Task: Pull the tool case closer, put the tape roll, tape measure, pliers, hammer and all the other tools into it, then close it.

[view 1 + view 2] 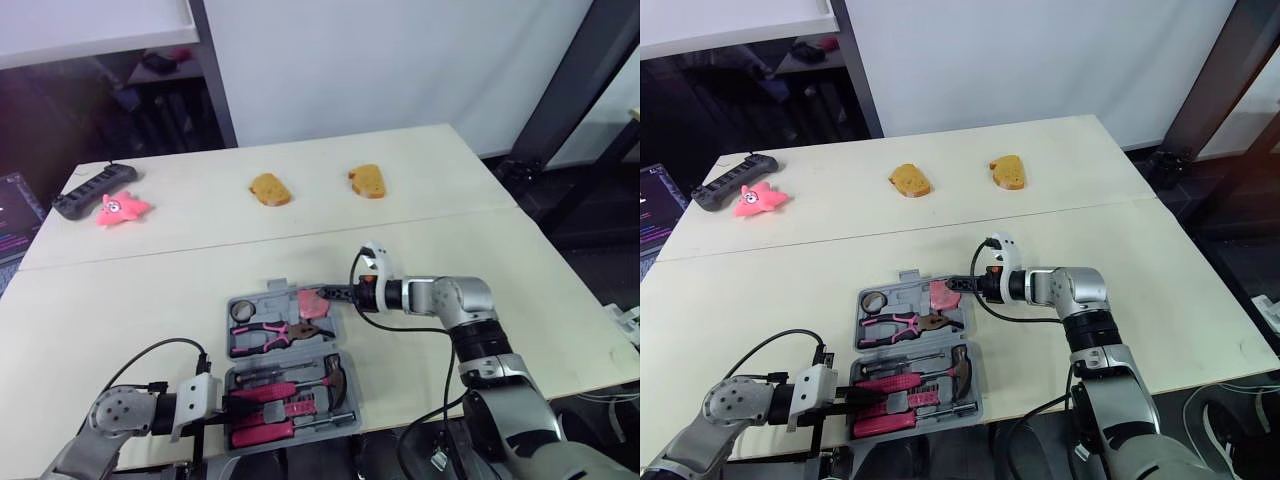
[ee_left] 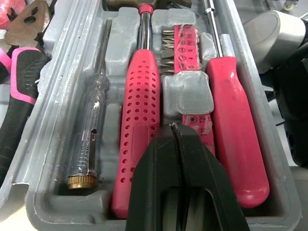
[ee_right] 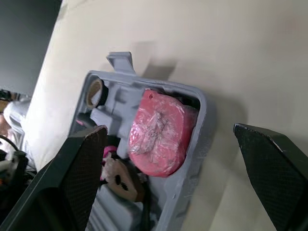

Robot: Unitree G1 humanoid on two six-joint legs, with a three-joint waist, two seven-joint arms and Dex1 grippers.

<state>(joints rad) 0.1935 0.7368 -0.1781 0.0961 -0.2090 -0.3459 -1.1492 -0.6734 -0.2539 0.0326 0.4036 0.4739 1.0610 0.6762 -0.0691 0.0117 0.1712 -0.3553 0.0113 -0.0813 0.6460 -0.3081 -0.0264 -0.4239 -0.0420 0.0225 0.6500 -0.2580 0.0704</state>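
Pale tabletop (image 1: 480, 200) carries the open tool case (image 3: 204, 120), lower centre of the head view. Right pincer (image 1: 952, 285) gapes wide and empty beside the tape measure (image 3: 159, 130), which lies in the case's upper-right recess. Left pincer (image 2: 177, 126) is pinched shut, empty, over the hammer (image 2: 140, 96). Best to press the tape measure flush before closing.

Bare tabletop (image 1: 150, 290) around open tool case (image 1: 277, 288), right pincer (image 1: 325, 293) over its far corner, left pincer (image 1: 240, 408) at near edge

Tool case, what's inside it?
A tape roll, pink-handled pliers, pink tape measure, hammer and pink screwdriver lie inside the tool case. What's underneath them is covered.
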